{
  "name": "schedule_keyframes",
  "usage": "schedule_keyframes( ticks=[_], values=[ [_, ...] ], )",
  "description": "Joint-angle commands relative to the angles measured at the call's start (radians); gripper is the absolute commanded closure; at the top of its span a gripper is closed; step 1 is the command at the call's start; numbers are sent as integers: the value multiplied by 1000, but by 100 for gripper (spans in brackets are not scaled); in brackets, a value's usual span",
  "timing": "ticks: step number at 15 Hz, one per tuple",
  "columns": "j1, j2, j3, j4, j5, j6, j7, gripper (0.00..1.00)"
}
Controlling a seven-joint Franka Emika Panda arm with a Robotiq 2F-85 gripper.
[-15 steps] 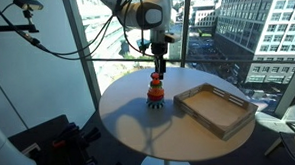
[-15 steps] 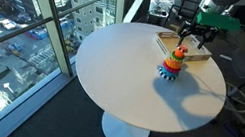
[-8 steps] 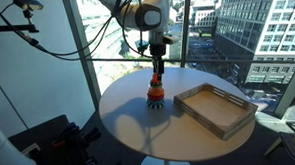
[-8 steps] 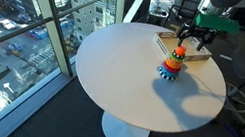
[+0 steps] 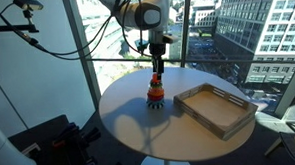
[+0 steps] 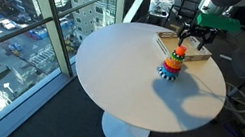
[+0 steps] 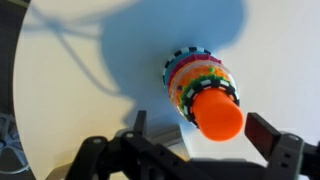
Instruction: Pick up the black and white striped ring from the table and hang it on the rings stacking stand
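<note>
The rings stacking stand (image 7: 200,78) stands upright on the round white table (image 5: 129,123) and shows in both exterior views (image 5: 156,90) (image 6: 173,62). In the wrist view the black and white striped ring (image 7: 187,100) sits around the post just under the orange top cap. My gripper (image 7: 200,125) is open and empty directly above the stand, with one finger on each side of the orange cap. It also shows in both exterior views (image 5: 159,64) (image 6: 194,39). The striped ring is small but can be made out in the exterior views.
A rectangular wooden tray (image 5: 217,109) lies on the table close beside the stand, and it also shows in an exterior view (image 6: 194,54). The table edge (image 6: 87,98) drops off near large windows. Cables and equipment stand around the table.
</note>
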Motion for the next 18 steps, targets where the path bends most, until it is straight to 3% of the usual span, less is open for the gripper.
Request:
schedule_keyframes(
  ticks=[1, 12, 18],
  values=[
    [-12, -64, 10, -36, 4, -54, -56, 0],
    [-24, -290, 8, -195, -129, -280, -135, 0],
    [-57, -472, 13, -330, -140, -328, -218, 0]
  ],
)
